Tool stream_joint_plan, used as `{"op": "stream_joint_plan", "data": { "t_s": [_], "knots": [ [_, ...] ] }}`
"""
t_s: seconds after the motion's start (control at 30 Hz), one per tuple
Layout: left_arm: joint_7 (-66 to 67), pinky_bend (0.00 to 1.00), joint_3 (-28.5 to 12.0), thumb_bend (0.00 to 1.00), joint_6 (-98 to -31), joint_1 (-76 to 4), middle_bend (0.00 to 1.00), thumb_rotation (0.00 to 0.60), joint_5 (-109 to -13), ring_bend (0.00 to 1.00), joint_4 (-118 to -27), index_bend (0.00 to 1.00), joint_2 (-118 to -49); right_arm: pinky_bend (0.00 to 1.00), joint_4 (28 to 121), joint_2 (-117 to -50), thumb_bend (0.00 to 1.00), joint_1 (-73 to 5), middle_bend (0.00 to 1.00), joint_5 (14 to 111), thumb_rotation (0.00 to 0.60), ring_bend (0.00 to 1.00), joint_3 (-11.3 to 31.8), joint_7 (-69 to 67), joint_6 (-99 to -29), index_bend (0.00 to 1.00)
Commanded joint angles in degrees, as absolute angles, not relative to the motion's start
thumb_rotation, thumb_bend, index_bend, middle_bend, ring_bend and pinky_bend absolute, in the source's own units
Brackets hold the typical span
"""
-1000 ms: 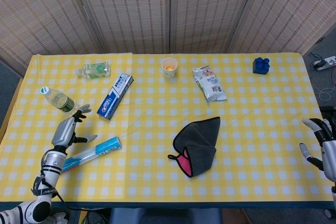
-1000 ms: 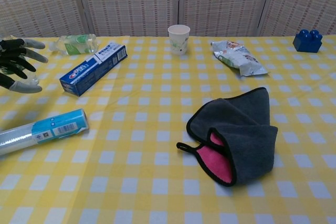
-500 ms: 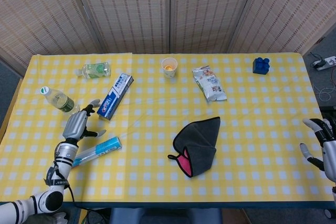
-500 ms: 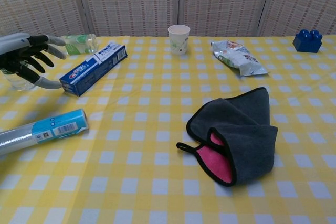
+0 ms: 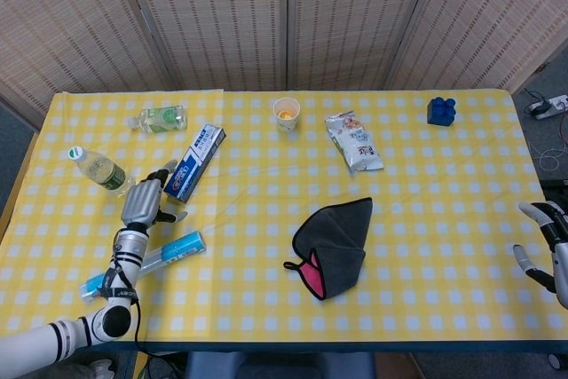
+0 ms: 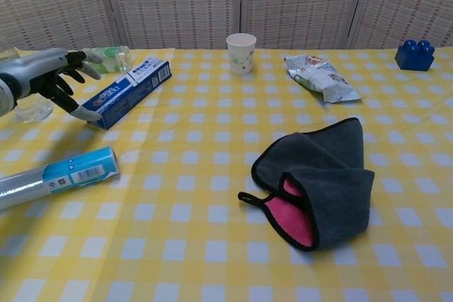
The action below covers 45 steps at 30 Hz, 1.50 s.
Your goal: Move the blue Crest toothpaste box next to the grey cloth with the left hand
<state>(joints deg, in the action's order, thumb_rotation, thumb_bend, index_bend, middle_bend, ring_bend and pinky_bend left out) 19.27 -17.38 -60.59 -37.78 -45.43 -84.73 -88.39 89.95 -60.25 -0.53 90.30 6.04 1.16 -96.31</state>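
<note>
The blue Crest toothpaste box [image 5: 195,161] [image 6: 128,92] lies flat at the table's left back, angled toward the cup. My left hand [image 5: 145,201] [image 6: 53,76] hovers open just at the box's near left end, fingers spread toward it, holding nothing. The grey cloth [image 5: 335,237] [image 6: 327,178], folded with a pink lining showing, lies in the middle of the table, well to the right of the box. My right hand [image 5: 543,241] stays open at the table's right edge in the head view only.
A clear roll with a blue label [image 5: 158,257] [image 6: 58,176] lies in front of the left hand. One bottle stands and another lies at far left. A paper cup [image 6: 241,52], a snack bag [image 6: 320,78] and a blue block [image 6: 415,54] line the back.
My left hand has moved forward and rightward from beside the roll up to the near end of the toothpaste box. The right hand has barely shifted.
</note>
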Motion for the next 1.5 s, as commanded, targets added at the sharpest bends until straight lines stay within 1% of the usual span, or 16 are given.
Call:
{"op": "stream_joint_plan", "data": {
  "t_s": [0.03, 0.1, 0.4, 0.6, 0.7, 0.83, 0.9, 0.97, 1.03, 1.1, 1.17, 1.3, 1.43, 1.5],
  "knots": [
    [23.80, 0.17, -18.36, 0.12, -60.10, -40.23, 0.14, 0.600, -40.30, 0.12, -83.50, 0.05, -89.64, 0.10, 89.80, -60.19, 0.26, -0.41, 0.26, 90.25, 0.600, 0.11, 6.05, 0.88, -96.46, 0.26],
    [25.53, 0.16, -18.98, 0.12, -59.84, -41.31, 0.12, 0.600, -37.64, 0.08, -83.04, 0.03, -90.12, 0.10, 89.68, -60.13, 0.26, -0.28, 0.26, 90.04, 0.600, 0.11, 6.13, 0.57, -96.59, 0.26],
    [33.62, 0.13, -22.21, 0.12, -63.25, -46.20, 0.12, 0.600, -27.01, 0.08, -80.01, 0.02, -93.90, 0.10, 89.56, -59.91, 0.26, 0.05, 0.26, 89.65, 0.600, 0.11, 6.26, 0.08, -96.74, 0.26],
    [37.40, 0.13, -23.45, 0.12, -64.36, -49.31, 0.12, 0.600, -22.40, 0.12, -76.06, 0.03, -97.30, 0.10, 89.74, -59.66, 0.26, 0.28, 0.26, 89.58, 0.600, 0.11, 6.26, -0.07, -96.88, 0.26],
    [38.40, 0.13, -24.84, 0.12, -64.14, -50.57, 0.12, 0.600, -19.48, 0.13, -73.74, 0.04, -98.95, 0.10, 89.72, -59.57, 0.26, 0.54, 0.26, 89.37, 0.600, 0.11, 6.21, -0.13, -97.00, 0.26],
    [40.21, 0.13, -24.88, 0.12, -65.18, -51.97, 0.12, 0.600, -18.92, 0.13, -69.89, 0.04, -100.80, 0.10, 89.65, -59.32, 0.26, 1.03, 0.26, 88.89, 0.600, 0.11, 6.25, -0.35, -97.33, 0.26],
    [40.34, 0.13, -25.55, 0.12, -65.16, -52.32, 0.12, 0.600, -18.16, 0.14, -68.41, 0.04, -101.61, 0.10, 89.62, -59.19, 0.26, 1.30, 0.26, 88.63, 0.600, 0.11, 6.29, -0.44, -97.54, 0.26],
    [40.70, 0.13, -26.12, 0.12, -64.71, -52.56, 0.13, 0.600, -17.15, 0.16, -67.32, 0.05, -102.14, 0.10, 89.63, -59.10, 0.26, 1.41, 0.26, 88.47, 0.600, 0.11, 6.36, -0.54, -97.59, 0.27],
    [41.30, 0.15, -26.30, 0.12, -64.58, -52.78, 0.14, 0.600, -16.52, 0.21, -66.36, 0.07, -102.62, 0.10, 89.62, -59.03, 0.26, 1.42, 0.26, 88.47, 0.600, 0.11, 6.37, -0.55, -97.54, 0.27],
    [42.26, 0.20, -26.43, 0.12, -64.08, -53.05, 0.18, 0.600, -15.57, 0.27, -65.45, 0.09, -103.14, 0.10, 89.64, -58.97, 0.26, 1.42, 0.27, 88.56, 0.600, 0.11, 6.35, -0.51, -97.48, 0.27],
    [42.65, 0.24, -26.64, 0.12, -63.77, -53.31, 0.21, 0.600, -15.14, 0.31, -64.48, 0.10, -103.75, 0.10, 89.66, -58.93, 0.26, 1.48, 0.27, 88.55, 0.600, 0.11, 6.34, -0.48, -97.48, 0.27],
    [42.29, 0.31, -26.53, 0.12, -64.21, -53.73, 0.29, 0.600, -16.38, 0.40, -61.87, 0.16, -105.45, 0.10, 89.61, -58.93, 0.26, 1.66, 0.27, 88.24, 0.600, 0.11, 6.33, -0.56, -97.40, 0.27],
    [41.10, 0.41, -26.76, 0.13, -64.32, -53.95, 0.35, 0.600, -18.04, 0.49, -59.49, 0.24, -107.04, 0.10, 89.52, -58.92, 0.26, 1.74, 0.27, 88.08, 0.600, 0.11, 6.36, -0.66, -97.30, 0.27],
    [39.76, 0.50, -26.89, 0.15, -64.51, -53.85, 0.42, 0.600, -19.59, 0.56, -58.65, 0.29, -107.59, 0.10, 89.46, -58.96, 0.26, 1.76, 0.27, 88.01, 0.600, 0.11, 6.40, -0.72, -97.27, 0.27]
  ]
}}
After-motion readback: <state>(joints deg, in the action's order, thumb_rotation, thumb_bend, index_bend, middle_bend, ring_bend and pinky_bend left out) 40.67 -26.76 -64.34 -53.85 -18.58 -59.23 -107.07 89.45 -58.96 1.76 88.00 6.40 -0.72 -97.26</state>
